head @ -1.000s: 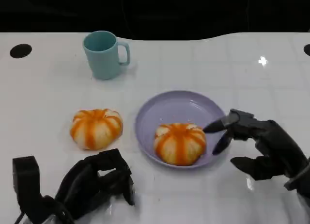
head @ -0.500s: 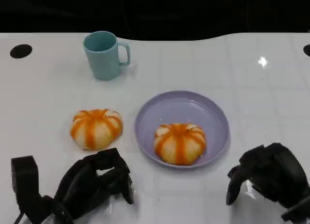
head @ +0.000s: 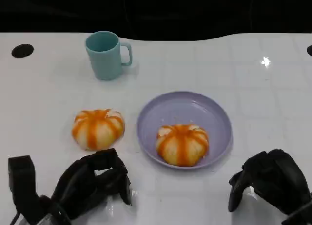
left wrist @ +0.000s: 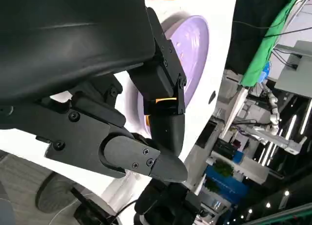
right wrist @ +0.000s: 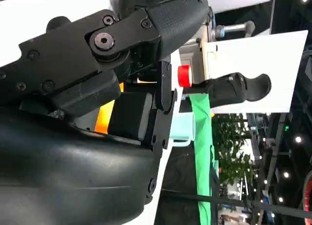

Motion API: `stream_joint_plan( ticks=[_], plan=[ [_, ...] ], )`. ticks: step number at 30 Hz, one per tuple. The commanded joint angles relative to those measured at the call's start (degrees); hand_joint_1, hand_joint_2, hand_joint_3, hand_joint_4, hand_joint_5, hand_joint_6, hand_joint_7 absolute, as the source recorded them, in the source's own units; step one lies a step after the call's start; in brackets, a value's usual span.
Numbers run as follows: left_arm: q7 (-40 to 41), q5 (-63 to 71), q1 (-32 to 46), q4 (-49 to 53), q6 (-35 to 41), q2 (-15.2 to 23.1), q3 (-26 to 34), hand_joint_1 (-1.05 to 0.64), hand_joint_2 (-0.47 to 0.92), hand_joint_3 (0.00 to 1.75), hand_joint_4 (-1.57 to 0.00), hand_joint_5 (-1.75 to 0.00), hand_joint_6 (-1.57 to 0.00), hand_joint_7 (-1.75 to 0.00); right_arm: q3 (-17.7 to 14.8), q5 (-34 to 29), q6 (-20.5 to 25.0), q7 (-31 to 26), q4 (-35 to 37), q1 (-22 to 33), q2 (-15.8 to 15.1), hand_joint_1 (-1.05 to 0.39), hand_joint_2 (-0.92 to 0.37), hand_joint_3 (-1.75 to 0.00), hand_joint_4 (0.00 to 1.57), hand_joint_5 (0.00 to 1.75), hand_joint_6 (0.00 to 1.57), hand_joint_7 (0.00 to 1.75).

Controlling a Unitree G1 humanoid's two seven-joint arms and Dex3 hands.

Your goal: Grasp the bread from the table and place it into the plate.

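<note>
Left hand (head: 92, 186) at the tabletop's (head: 273, 98) near edge, fingers curled in, nothing held. Loose bun (head: 98, 128) just beyond it, left of centre, beside the plate (head: 214, 113) but not touching. Second bun (head: 182, 143) already on the plate's near side. Right hand (head: 268, 183) at the near right corner, clenched and empty. Likely risks: nudging the loose bun away with curled fingers, or dropping it onto the first and rolling off the rim.

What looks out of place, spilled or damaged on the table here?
Nothing stands out. One bun sits inside the plate, another bun lies on the table beside it. The mug stands upright, nothing spilled. The left hand and right hand hold nothing.
</note>
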Motion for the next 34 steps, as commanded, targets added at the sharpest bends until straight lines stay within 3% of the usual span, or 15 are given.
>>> stream_joint_plan(
  ticks=[1,16,34],
  plan=[
    [0.3,0.6,1.0,0.1,-0.6,0.7,-0.1,-0.73,0.88,0.00,-0.99,-1.40,-0.98,-1.00,-1.6,-0.3,-0.3,1.4,2.8,-1.2,-0.5,-1.05,-0.89,0.00,1.57,0.79,1.57,0.50],
    [-0.8,0.2,-0.6,2.6,-1.4,0.9,0.0,-0.74,0.88,0.00,-0.97,-1.45,-0.97,-1.05,-5.9,0.3,0.7,7.1,10.8,-5.8,0.3,-1.05,-0.86,0.00,1.57,0.77,1.57,0.52],
    [0.0,0.1,-0.1,1.6,-0.4,1.2,0.5,-0.72,0.89,0.01,-0.98,-1.43,-0.96,-1.04,-6.0,-2.1,0.3,5.6,9.1,-4.9,-0.1,-1.05,-0.88,0.00,1.57,0.80,1.57,0.56]
  ],
)
